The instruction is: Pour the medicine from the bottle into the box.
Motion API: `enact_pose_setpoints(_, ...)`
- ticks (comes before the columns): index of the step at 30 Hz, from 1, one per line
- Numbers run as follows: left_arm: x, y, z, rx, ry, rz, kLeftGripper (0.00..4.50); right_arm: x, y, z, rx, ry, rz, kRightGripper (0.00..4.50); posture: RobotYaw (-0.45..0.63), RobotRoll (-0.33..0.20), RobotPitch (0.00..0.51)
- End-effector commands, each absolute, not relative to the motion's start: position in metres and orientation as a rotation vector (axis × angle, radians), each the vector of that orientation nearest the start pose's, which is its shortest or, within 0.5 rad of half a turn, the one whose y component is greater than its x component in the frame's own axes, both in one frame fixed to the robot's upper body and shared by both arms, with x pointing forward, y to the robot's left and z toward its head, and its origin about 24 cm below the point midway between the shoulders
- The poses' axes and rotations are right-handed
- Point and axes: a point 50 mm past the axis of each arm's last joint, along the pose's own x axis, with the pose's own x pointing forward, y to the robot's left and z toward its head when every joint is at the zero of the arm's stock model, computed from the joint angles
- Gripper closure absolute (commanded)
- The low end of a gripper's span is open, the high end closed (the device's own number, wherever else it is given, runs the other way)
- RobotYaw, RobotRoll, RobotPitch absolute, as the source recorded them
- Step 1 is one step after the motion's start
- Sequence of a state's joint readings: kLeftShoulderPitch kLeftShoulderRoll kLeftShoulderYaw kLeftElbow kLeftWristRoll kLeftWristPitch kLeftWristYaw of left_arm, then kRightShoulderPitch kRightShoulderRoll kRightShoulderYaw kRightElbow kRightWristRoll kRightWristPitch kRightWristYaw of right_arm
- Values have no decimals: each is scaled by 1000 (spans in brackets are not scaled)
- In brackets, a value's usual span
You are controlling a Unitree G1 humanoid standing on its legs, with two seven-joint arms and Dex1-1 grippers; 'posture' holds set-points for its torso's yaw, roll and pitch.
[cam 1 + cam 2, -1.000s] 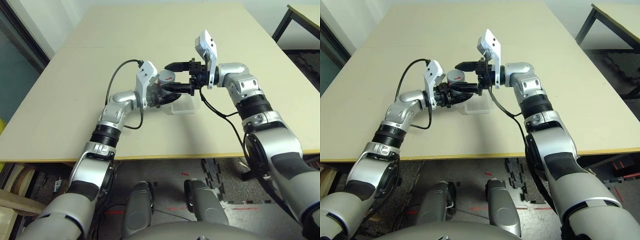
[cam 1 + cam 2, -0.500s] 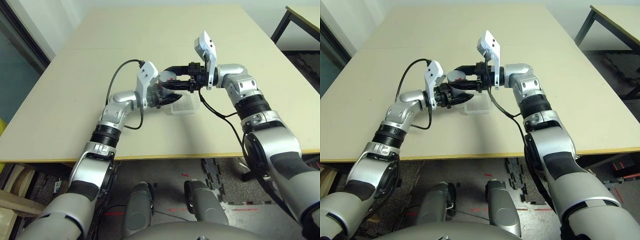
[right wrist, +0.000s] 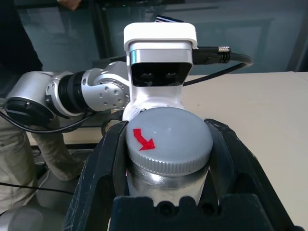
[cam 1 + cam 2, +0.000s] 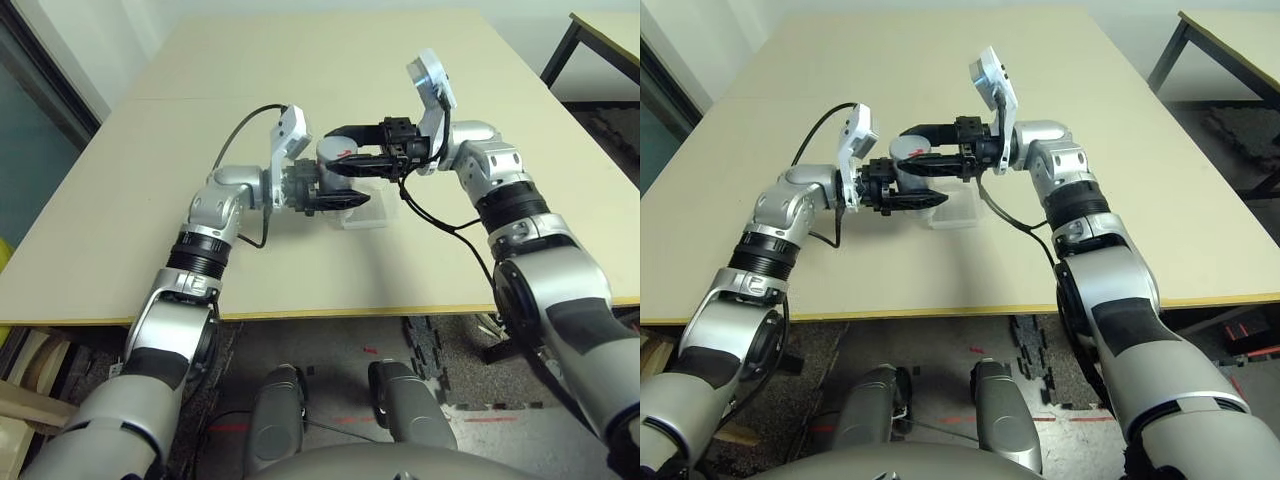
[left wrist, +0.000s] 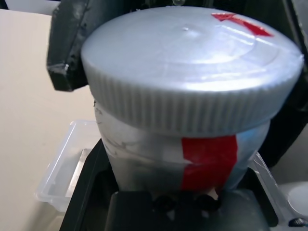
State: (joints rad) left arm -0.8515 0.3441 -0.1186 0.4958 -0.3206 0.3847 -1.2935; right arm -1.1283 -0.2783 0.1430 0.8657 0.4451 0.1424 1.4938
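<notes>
**Bottle held above the box by both grippers**

The bottle [image 4: 333, 168] is seen a little above the centre of the left eye view, raised off the table [image 4: 300, 70] and held upright between the two arms. The left gripper [image 4: 335, 197] is closed around the lower body of the bottle; in the left wrist view its black fingers [image 5: 91, 187] are pressed against the silver-grey wall on either side of the red and white label [image 5: 209, 161]. The right gripper [image 4: 345, 148] is closed on the cap [image 3: 168, 137]; in the right wrist view the ribbed rim of the cap is clamped between the two black fingers [image 3: 103, 163], and a red arrow [image 3: 143, 139] is printed on its top. The cap is still seated on the bottle.

The box [image 4: 368, 210] is resting on the table just right of centre in the left eye view, directly below and slightly to the right of the bottle, with its far left part partly covered by the left gripper. In the left wrist view a clear corner of the box [image 5: 62, 173] is visible at the lower left, behind the bottle. The bottle and the box are not touching.

The medicine cannot be made out in any view.

A person [image 3: 24, 144] in light trousers is partly seen at the left edge of the right wrist view, behind the left arm. A second table [image 4: 610, 30] is visible in the upper right corner of the left eye view.
</notes>
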Motion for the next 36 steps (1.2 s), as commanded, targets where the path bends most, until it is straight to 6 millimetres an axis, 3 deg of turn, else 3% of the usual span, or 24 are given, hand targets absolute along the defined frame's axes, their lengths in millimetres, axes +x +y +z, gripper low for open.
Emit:
enact_pose_setpoints(1,351,124,161,-39,175,-1406,1768,359,-75,213,-129,-96,1804,883,-155,0,79)
enact_pose_setpoints(3,350,124,160,-38,177,-1408,1768,361,-77,212,-128,-87,1790,156,-155,0,79)
enact_pose_setpoints(4,350,124,159,-36,180,-1409,1768,362,-79,210,-126,-80,1779,0,-155,0,79)
enact_pose_setpoints(23,348,125,153,10,163,-1383,1768,380,-112,195,-91,13,1513,0,-158,0,73)
enact_pose_setpoints(36,360,130,141,113,123,-1244,1768,380,-113,207,-85,-42,1510,0,-159,0,66)
